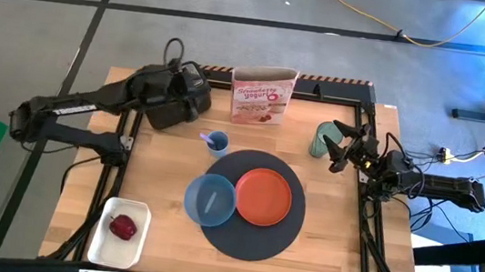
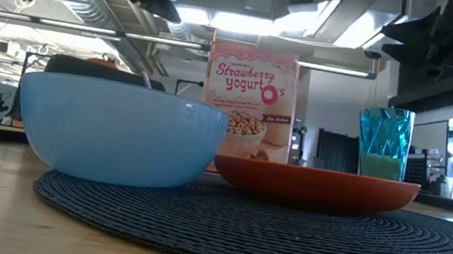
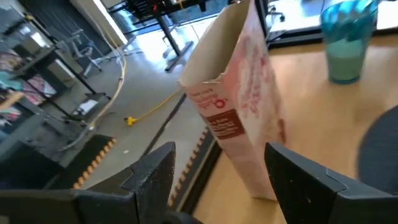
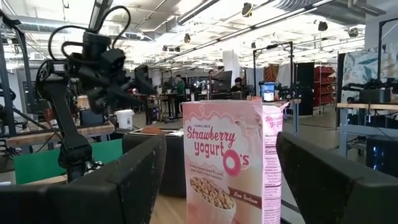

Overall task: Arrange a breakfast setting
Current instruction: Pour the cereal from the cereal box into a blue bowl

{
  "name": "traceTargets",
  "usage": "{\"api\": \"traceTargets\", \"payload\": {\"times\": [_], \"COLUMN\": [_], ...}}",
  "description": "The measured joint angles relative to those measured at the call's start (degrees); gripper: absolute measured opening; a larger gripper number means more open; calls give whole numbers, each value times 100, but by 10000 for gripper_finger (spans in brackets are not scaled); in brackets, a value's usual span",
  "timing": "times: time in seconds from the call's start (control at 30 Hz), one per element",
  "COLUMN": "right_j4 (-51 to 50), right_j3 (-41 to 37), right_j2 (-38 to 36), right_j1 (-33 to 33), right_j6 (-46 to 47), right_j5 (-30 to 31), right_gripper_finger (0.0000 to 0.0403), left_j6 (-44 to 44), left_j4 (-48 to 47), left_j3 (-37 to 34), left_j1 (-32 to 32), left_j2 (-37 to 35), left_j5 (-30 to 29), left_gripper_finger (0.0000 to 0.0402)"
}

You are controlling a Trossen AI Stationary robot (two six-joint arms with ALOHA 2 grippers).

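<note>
The round orange plate (image 1: pixel 264 197) and blue bowl (image 1: pixel 210 199) sat on the dark-grey woven mat (image 1: pixel 249 237), the red apple (image 1: pixel 123 227) and pink cereal box (image 1: pixel 263 96) still unplaced, both the left tool (image 3: pixel 217 180) and right tool (image 1: pixel 343 146) open and empty.

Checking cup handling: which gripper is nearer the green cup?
Right. The right gripper sits open just beside the green cup; the left gripper is across the table, beyond the cereal box.
</note>
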Motion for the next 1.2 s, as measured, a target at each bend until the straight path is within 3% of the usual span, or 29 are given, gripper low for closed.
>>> {"api": "traceTargets", "payload": {"times": [0.2, 0.33, 0.5, 0.87, 1.2], "right_j4": [-145, -142, 10, 227, 249], "right_j3": [2, 2, 2, 2, 2], "right_j2": [82, 221, 502, 1051, 1123], "right_j1": [-1, -2, -2, -2, -2], "right_j6": [30, 58, 157, 157, 156], "right_j5": [168, 192, 195, 201, 208], "right_gripper_finger": [293, 293, 293, 293, 293], "left_j6": [282, 539, 577, 939, 1050], "left_j4": [1017, 1516, 1495, 1121, 397], "left_j3": [-4, -1, 314, 1357, 1982], "left_j1": [35, 146, 257, 267, 337], "left_j2": [504, 800, 1256, 2210, 2822], "left_j5": [600, 600, 920, 1036, 805], "left_gripper_finger": [244, 244, 244, 241, 192]}}
